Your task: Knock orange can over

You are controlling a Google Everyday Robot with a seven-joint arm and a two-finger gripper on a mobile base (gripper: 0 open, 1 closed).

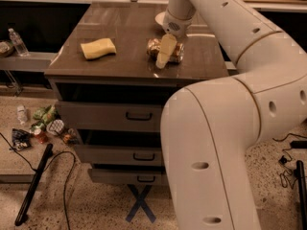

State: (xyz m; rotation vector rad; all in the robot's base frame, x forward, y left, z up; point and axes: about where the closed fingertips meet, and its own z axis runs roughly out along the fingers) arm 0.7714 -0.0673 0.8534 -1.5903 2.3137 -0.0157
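The pincer (164, 56) hangs just over the surface (124, 37), right in front of the orange can (152, 47), so the can's middle is covered and only its two ends peek out either side. Behind the pincer, the wrist hides most of a white bowl (159, 18), and the arm (268, 80) runs out past the right and bottom edges. Well below and left of the pincer, the floor litter (45, 126) includes green packaging and a red-and-white can.
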